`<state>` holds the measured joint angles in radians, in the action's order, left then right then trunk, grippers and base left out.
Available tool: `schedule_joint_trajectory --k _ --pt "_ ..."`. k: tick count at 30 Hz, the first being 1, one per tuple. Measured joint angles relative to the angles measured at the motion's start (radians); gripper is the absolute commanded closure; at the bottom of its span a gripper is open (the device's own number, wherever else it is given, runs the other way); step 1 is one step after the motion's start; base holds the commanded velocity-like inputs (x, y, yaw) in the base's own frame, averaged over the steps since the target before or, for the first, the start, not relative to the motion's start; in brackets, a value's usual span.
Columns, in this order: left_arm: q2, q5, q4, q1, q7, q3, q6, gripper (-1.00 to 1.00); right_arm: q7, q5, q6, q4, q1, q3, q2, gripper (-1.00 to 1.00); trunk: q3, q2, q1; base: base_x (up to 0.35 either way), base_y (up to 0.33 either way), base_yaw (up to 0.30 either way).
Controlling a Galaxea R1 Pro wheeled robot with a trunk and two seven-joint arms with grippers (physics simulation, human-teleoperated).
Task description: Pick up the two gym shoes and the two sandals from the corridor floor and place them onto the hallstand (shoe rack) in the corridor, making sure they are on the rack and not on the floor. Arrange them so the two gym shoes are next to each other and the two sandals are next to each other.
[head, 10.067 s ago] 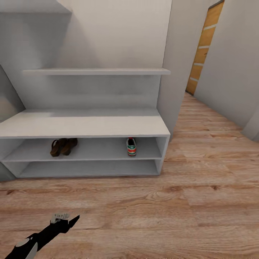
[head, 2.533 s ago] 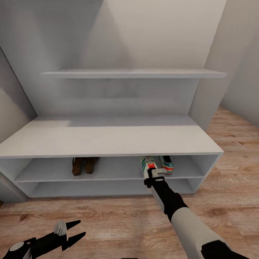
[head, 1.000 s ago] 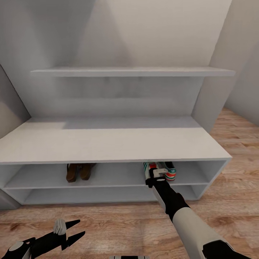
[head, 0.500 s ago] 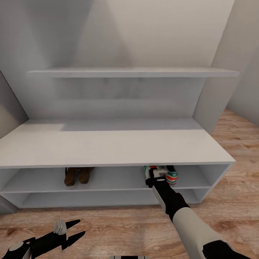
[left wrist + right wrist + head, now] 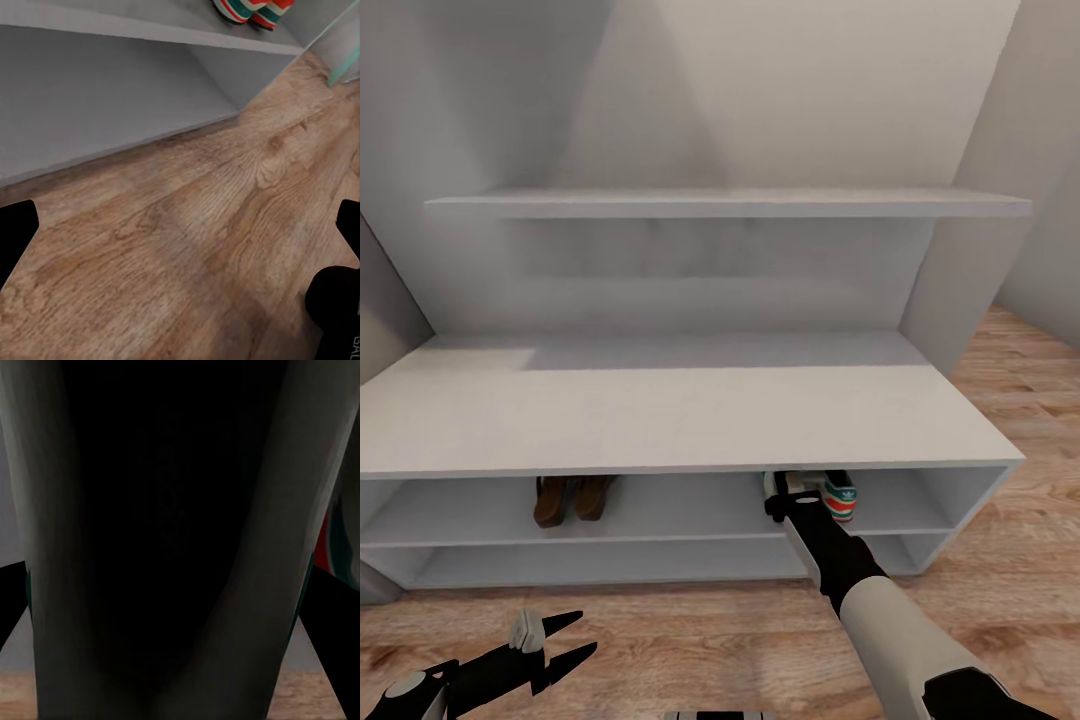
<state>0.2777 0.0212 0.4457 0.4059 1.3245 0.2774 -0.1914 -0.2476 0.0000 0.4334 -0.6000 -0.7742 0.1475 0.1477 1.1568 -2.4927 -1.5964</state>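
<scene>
The hallstand (image 5: 660, 415) is a low light-grey cabinet with a broad top. On its upper shelf level the two brown sandals (image 5: 570, 497) stand side by side at the left. At the right, one gym shoe (image 5: 840, 496) rests on the same level. My right gripper (image 5: 792, 492) reaches in just left of it, shut on the other gym shoe (image 5: 768, 484), of which a sliver shows. That shoe's dark inside (image 5: 180, 525) sits between the fingers (image 5: 337, 607) in the right wrist view. My left gripper (image 5: 555, 645) hangs open over the corridor floor (image 5: 690, 640).
A thin grey wall shelf (image 5: 730, 204) runs above the rack. Walls close in on both sides, and plank floor opens to the right (image 5: 1040, 400). The left wrist view has the rack's lower front (image 5: 97, 97), striped shoe soles (image 5: 247, 9) and floor (image 5: 195, 247).
The head view has shifted, so the rack's top now hides more of the shoes. My right gripper stays in the upper shelf level with the gym shoe. The left arm has not moved.
</scene>
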Motion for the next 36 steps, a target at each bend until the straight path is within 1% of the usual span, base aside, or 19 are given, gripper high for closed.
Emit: schedule_joint_trajectory --k 12,13,27,36 --pt "0.0 0.0 0.0 0.0 0.001 0.0 -0.001 -1.0 0.0 0.0 0.0 0.0 0.0 0.0 -0.003 1.0 0.0 0.0 0.0 0.042 0.0 0.0" --pt "0.0 0.0 0.0 0.0 0.001 0.0 -0.001 -1.0 0.0 0.0 0.0 0.0 0.0 0.0 -0.004 -1.0 0.0 0.0 0.0 0.002 0.0 0.0" --pt "0.001 0.001 0.0 0.0 0.001 0.0 -0.001 -1.0 0.0 -0.001 0.0 -0.002 0.0 0.0 -0.008 -1.0 0.0 0.0 0.0 -0.001 0.0 0.0" --pt "0.002 0.001 0.0 0.0 0.004 0.0 -0.004 -1.0 0.0 -0.001 0.0 -0.002 0.0 0.0 -0.008 -1.0 0.0 0.0 -0.001 -0.289 -0.013 0.0"
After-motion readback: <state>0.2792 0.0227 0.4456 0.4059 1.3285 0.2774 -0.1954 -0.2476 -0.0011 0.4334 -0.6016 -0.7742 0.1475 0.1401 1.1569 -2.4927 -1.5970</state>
